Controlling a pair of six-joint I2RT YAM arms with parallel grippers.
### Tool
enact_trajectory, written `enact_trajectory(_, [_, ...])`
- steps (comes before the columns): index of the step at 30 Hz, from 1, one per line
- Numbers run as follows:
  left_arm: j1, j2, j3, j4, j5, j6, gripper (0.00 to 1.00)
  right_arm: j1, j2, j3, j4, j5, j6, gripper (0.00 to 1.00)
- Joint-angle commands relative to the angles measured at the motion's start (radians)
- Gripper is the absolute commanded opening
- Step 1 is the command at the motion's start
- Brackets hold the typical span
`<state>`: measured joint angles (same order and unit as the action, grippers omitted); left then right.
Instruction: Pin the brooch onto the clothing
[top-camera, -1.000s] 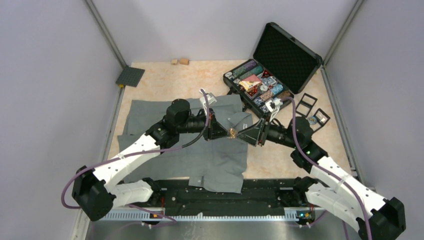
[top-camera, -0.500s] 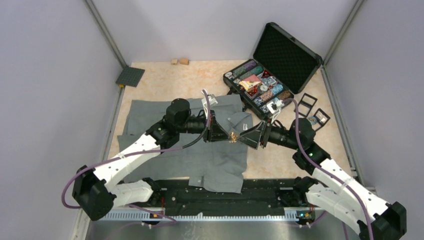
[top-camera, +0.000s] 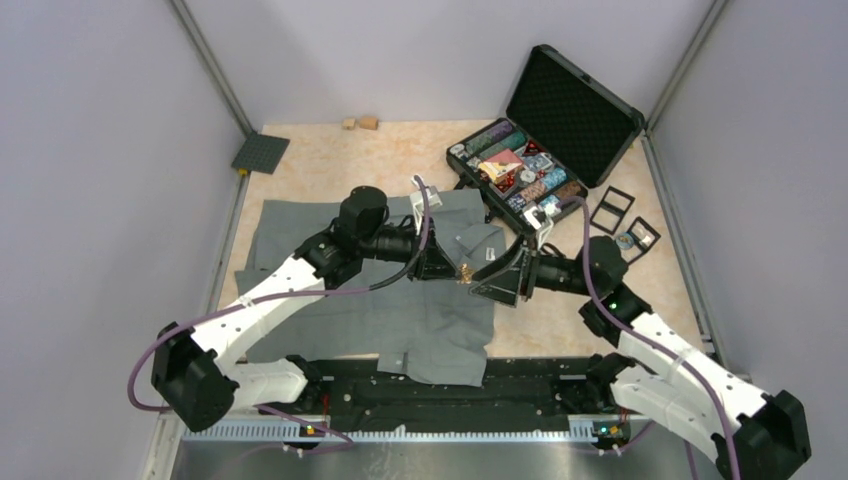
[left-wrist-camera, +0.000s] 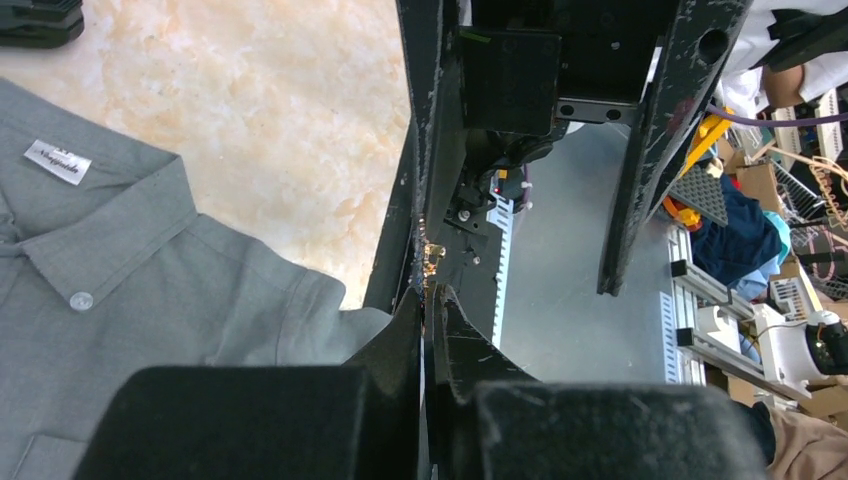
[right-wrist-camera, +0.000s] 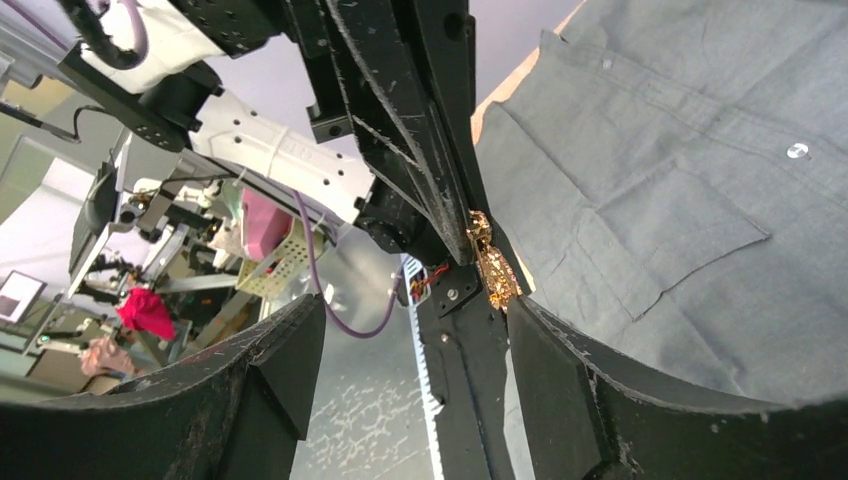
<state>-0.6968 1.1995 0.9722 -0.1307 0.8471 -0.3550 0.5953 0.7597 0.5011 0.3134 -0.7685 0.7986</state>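
The grey shirt (top-camera: 400, 310) lies flat on the table, with its collar, white neck label and buttons in the left wrist view (left-wrist-camera: 150, 270) and its pocket in the right wrist view (right-wrist-camera: 680, 150). A small gold brooch (top-camera: 464, 271) is held above the shirt's right side. My left gripper (top-camera: 455, 268) is shut on the brooch (left-wrist-camera: 434, 255), fingers pressed together (left-wrist-camera: 428, 292). My right gripper (top-camera: 483, 280) faces it, jaws wide open (right-wrist-camera: 418, 303). The brooch (right-wrist-camera: 492, 265) sits at the tip of the right-hand finger (right-wrist-camera: 580, 370).
An open black case (top-camera: 520, 170) full of small items stands at the back right, lid (top-camera: 575, 110) raised. Two black frames (top-camera: 612, 210) lie beside it. A dark plate (top-camera: 260, 153) and two small wooden blocks (top-camera: 360, 123) lie at the back.
Both grippers have shifted slightly, staying tip to tip around the brooch. The right jaws look spread wider than before. The shirt has not moved.
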Motion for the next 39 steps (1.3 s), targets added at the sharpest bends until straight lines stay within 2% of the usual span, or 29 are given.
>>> enact_trajectory(1, [-0.003,-0.013,0.036,-0.017,0.013,0.025,0.0,0.013,0.084,0.024,0.189,-0.051,0.002,0.69])
enact_trajectory(9, [0.047,-0.035,0.022,0.014,0.029,-0.011,0.0,0.021,0.097,-0.023,0.284,-0.04,0.006,0.71])
enact_trajectory(12, [0.051,-0.038,0.02,0.026,0.053,-0.018,0.0,0.021,0.099,-0.016,0.276,-0.067,0.0,0.58])
enact_trajectory(13, [0.052,-0.038,0.019,0.029,0.058,-0.019,0.0,0.021,0.098,-0.01,0.258,-0.065,-0.008,0.58])
enact_trajectory(20, [0.05,-0.044,0.005,0.069,0.082,-0.045,0.0,0.023,0.074,-0.045,0.31,-0.046,0.031,0.58])
enact_trajectory(25, [0.05,-0.044,-0.009,0.123,0.134,-0.069,0.0,0.023,0.03,-0.052,0.166,0.048,-0.045,0.6])
enact_trajectory(30, [0.051,-0.048,-0.013,0.151,0.15,-0.077,0.0,0.023,0.039,-0.047,0.193,0.066,-0.038,0.61])
enact_trajectory(36, [0.049,-0.042,-0.017,0.165,0.169,-0.088,0.0,0.023,0.054,-0.051,0.269,0.066,-0.008,0.49])
enact_trajectory(39, [0.045,-0.041,-0.015,0.165,0.179,-0.088,0.0,0.023,0.067,-0.049,0.305,0.049,0.015,0.38])
